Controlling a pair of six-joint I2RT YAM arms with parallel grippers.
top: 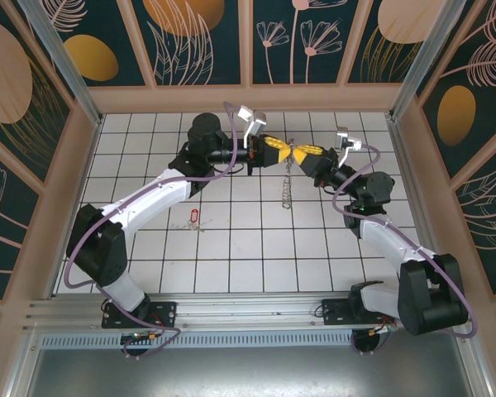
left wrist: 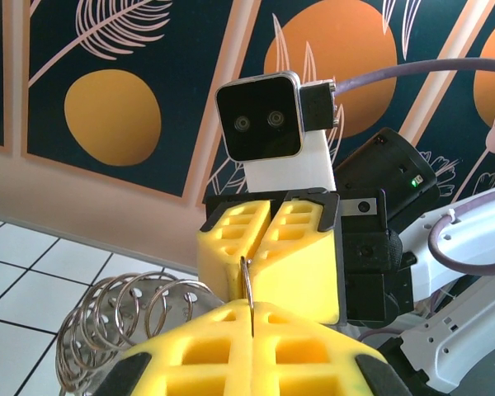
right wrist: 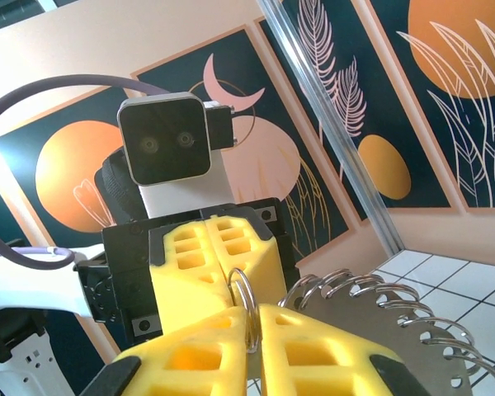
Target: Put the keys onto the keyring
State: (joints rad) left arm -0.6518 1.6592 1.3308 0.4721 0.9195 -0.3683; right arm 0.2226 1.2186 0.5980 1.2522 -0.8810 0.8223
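Grippers, 2: left gripper (top: pixel 283 153) and right gripper (top: pixel 300 154) meet tip to tip above table (top: pixel 256 256), both pinched shut on keyring (top: pixel 288 188), its coil hanging between them. Key (top: pixel 193 217), 1, red-headed, lies on tiles well apart to the left. Advice: hold 1 grip firm, untwisted, while the other releases to fetch it.

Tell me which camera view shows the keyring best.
The right wrist view. There the keyring is close and nearly face-on, with its small rings fanned along the edge. The left wrist view shows the keyring only in part, as a coil of rings low in the frame. The top external view shows the keyring tiny and thin.
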